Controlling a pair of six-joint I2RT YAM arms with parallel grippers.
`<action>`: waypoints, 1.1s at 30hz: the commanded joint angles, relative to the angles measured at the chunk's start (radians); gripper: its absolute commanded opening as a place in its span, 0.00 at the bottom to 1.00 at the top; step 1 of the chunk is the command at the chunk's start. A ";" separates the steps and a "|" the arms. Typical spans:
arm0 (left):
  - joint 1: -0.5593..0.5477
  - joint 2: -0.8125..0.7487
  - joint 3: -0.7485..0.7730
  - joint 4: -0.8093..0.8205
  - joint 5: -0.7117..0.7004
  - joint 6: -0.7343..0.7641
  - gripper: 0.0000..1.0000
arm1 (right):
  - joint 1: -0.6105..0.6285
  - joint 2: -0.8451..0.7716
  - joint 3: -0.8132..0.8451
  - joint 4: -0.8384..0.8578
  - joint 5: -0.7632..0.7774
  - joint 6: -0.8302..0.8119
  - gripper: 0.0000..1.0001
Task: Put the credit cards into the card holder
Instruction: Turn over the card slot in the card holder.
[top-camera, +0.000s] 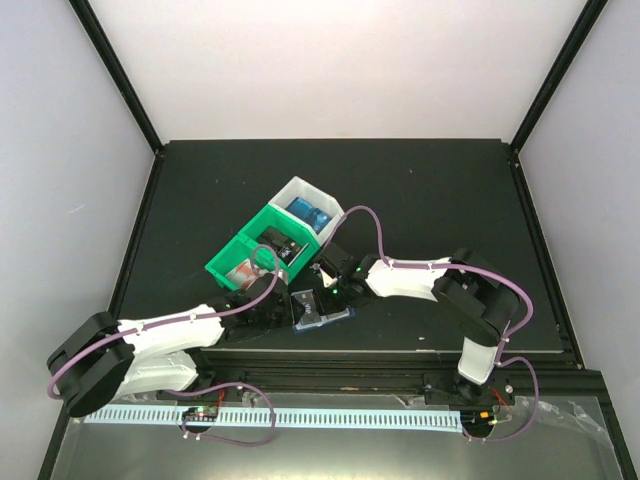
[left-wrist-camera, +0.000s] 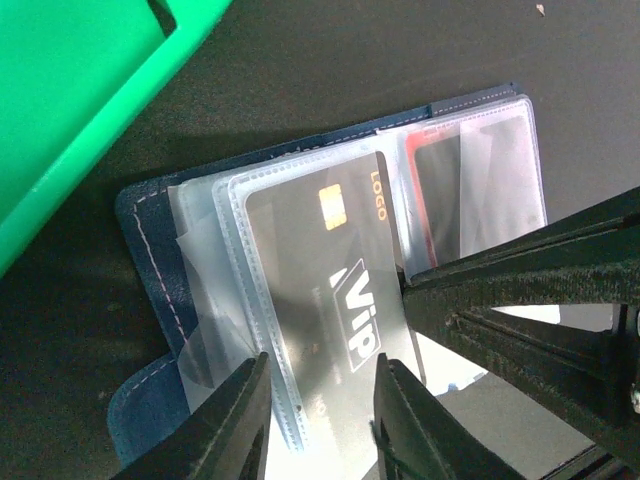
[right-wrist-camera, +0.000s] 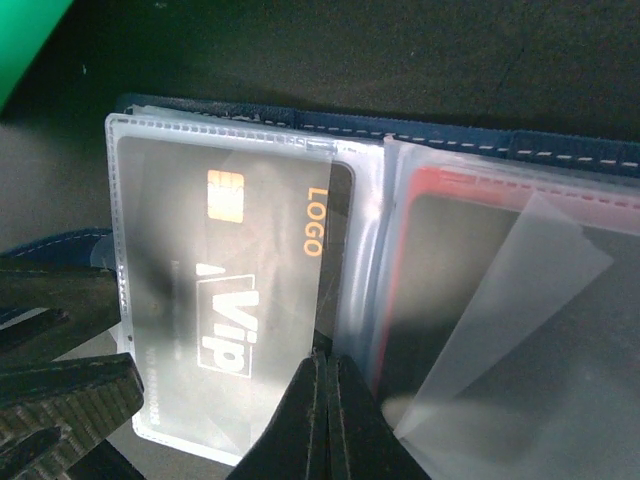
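Black card (left-wrist-camera: 320, 270) sleeved, long axis toward left gripper (left-wrist-camera: 322, 368).

black table (top-camera: 420, 200) with green bin (top-camera: 222, 257), white bin (top-camera: 300, 188) and open blue card holder (top-camera: 320, 312)

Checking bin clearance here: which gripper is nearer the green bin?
Left. The left gripper sits at the edge of the open card holder, just beside the green bin; the right gripper, shut, presses the holder's middle, farther from the bin.
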 joint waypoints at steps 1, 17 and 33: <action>0.006 0.007 0.001 0.033 0.012 0.000 0.28 | 0.007 0.053 -0.009 -0.031 0.064 0.007 0.01; 0.007 0.022 -0.001 0.053 0.030 0.004 0.24 | 0.007 0.052 -0.014 -0.025 0.061 0.010 0.01; 0.007 0.002 0.006 0.102 0.075 -0.062 0.18 | 0.006 0.018 -0.036 0.032 0.033 0.023 0.04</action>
